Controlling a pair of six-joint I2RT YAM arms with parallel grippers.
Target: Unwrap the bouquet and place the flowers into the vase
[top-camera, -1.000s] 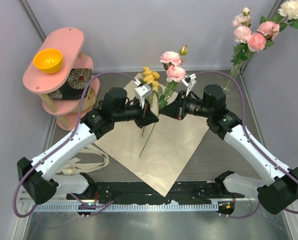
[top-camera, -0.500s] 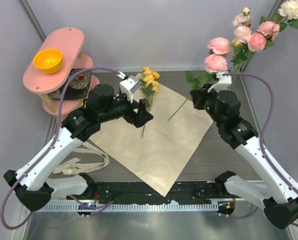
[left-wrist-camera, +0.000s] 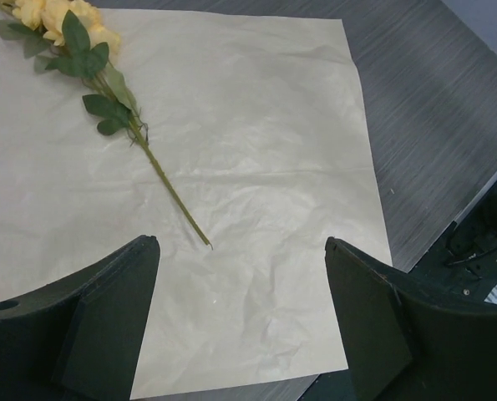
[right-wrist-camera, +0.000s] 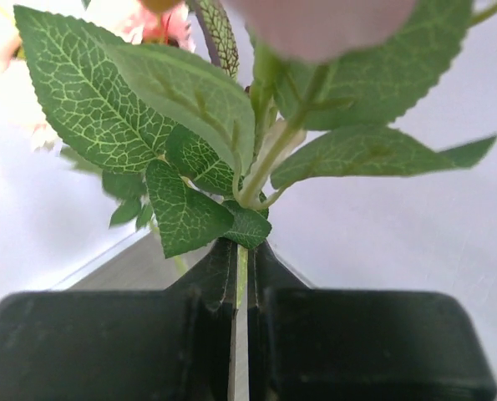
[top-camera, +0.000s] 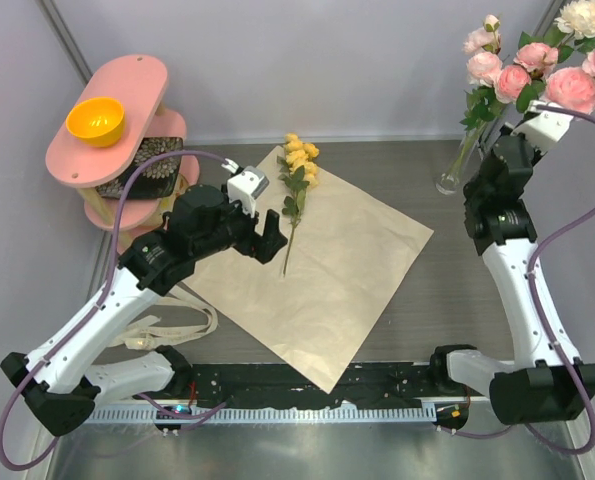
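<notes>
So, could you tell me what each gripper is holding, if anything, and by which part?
The right gripper is shut on the green stem of the pink flower, just below its leaves. The left gripper is open above the paper, holding nothing.

A: The paper [top-camera: 327,280] is looking matt, a tan kraft sheet creasing softly across the middle.
B: The desk [top-camera: 447,290] under it is showing a dark, fine-grained laminate, dull rather than shiny.
A: The fingers [left-wrist-camera: 106,317] are reading as black matt plastic, slightly grainy.
B: The vase [top-camera: 449,180] is showing as clear, smooth glass.
A: The flowers [right-wrist-camera: 98,100] are looking artificial, their leaves showing matt, cloth-like veining.
B: The bowl [top-camera: 95,120] is gleaming like glossy orange plastic. The shelf [top-camera: 142,85] beneath is looking like smooth pink-painted wood.
A: The arms [top-camera: 97,320] are wearing glossy white plastic shells.
</notes>
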